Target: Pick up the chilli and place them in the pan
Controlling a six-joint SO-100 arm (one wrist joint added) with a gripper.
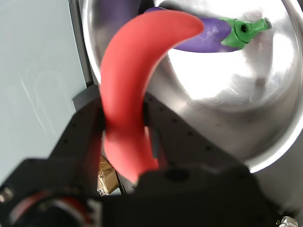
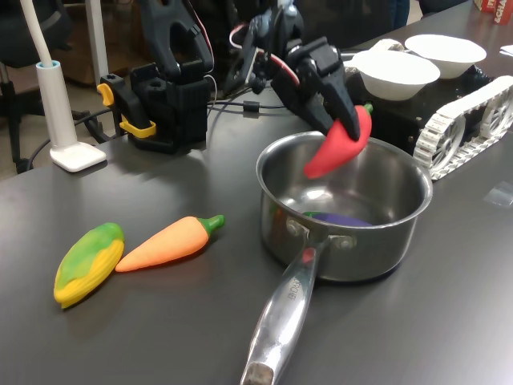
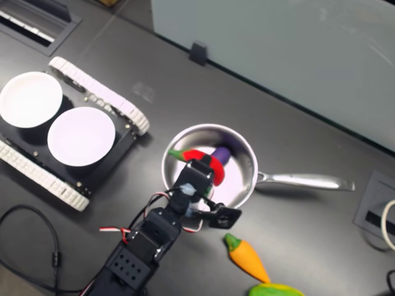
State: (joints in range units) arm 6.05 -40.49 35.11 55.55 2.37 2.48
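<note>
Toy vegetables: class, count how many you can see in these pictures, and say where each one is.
4. The chilli is held in the gripper above the pan; a purple aubergine lies inside it; the carrot and corn lie touching on the table.

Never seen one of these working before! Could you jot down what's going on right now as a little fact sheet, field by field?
Arm: one black arm, its gripper shut on the chilli
Chilli position: in the air above the pan's opening, not yet released
Pan: steel, long handle, standing on the dark table
Inside the pan: a purple eggplant with a green cap
Left on the table: carrot and corn cob, side by side
Behind the pan: two white bowls
</note>
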